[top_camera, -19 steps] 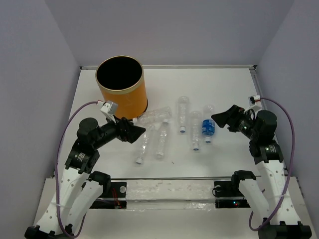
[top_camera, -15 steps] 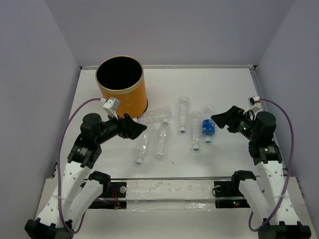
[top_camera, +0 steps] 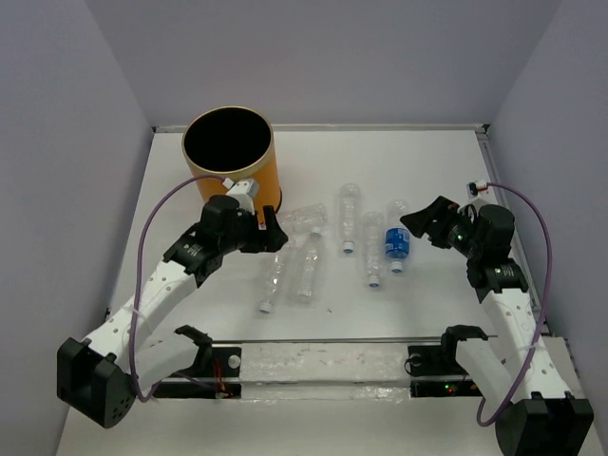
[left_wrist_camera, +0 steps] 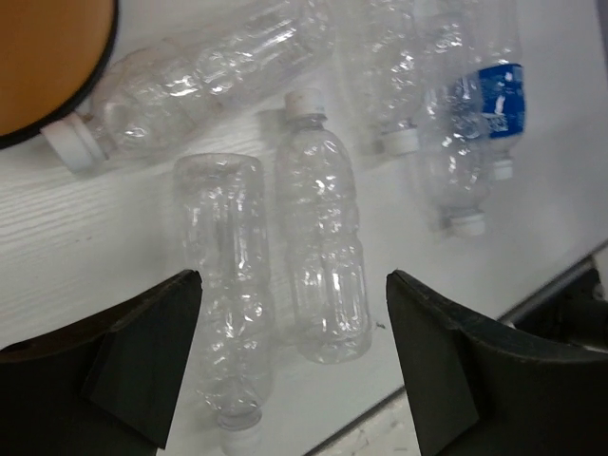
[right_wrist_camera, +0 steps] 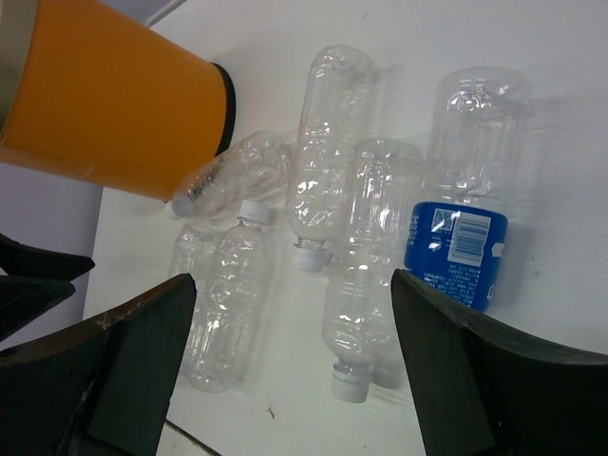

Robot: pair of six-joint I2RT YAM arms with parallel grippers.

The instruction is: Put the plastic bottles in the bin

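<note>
Swinging forward and inward since the earlier frames, the left gripper (top_camera: 270,234) is now hanging over the nearest bottles, while the right gripper (top_camera: 425,221) is sitting almost where it was, and no bottle is lying differently. Both grippers are holding their jaws spread wide and carrying nothing. All six plastic bottles (top_camera: 307,269) are lying on the table (top_camera: 437,166), none in the bin (top_camera: 217,186). Directly below the left fingers (left_wrist_camera: 142,351), two bottles are lying side by side with a narrow gap between them, so a descent here is risking a pinch on both at once, or a finger shoving the neighbour and sending it rolling. Thin, crinkled walls are likely to buckle and squirt out of a hard squeeze. Farther off, the slanted bottle (left_wrist_camera: 199,76) is resting with its cap just beside the bin's base, leaving little finger room there. Farthest, the tall bin is posing its own hazard: a bottle carried too low could be clipping the rim and tipping it.
</note>
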